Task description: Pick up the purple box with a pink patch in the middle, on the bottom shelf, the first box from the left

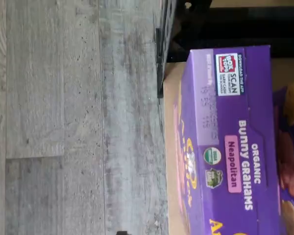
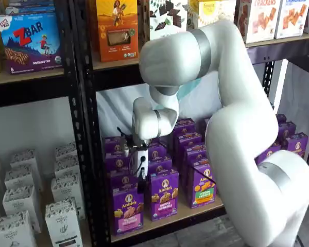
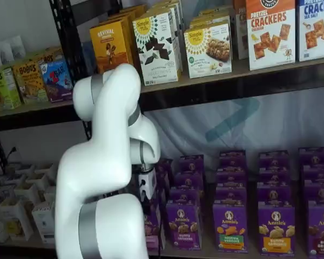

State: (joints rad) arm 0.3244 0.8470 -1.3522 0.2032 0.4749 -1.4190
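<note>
The white robot arm [image 2: 232,128] bends down in front of the black perforated metal rack, and its hand [image 2: 140,177], a white body ending in black fingers with a cable beside it, hangs just above the leftmost front carton on the light tan wooden bottom shelf [image 2: 170,220]. That carton is the upright purple box [image 2: 127,209] with a round white rabbit logo near its top, a snack picture on the front and a pink patch [image 2: 127,224] with white text across its lower front. In both shelf views the fingers show only as one dark shape, partly behind the arm in one of them [image 3: 146,204], so I cannot tell whether they are apart or together; they do not appear to grip anything.

Just beside it to the right stands a purple carton with a purple "Bunny Grahams" label [image 2: 165,195], and further right a purple carton with a green-and-orange patch [image 2: 202,186]. More purple cartons fill the rows behind.

The wrist view, turned on its side, shows the purple box's top panel [image 1: 230,147] close up, reading "Organic Bunny Grahams" with a pink "Neapolitan" tag [image 1: 232,164], standing on the tan surface at the shelf's edge, with the grey plank floor [image 1: 78,117] beyond
</note>
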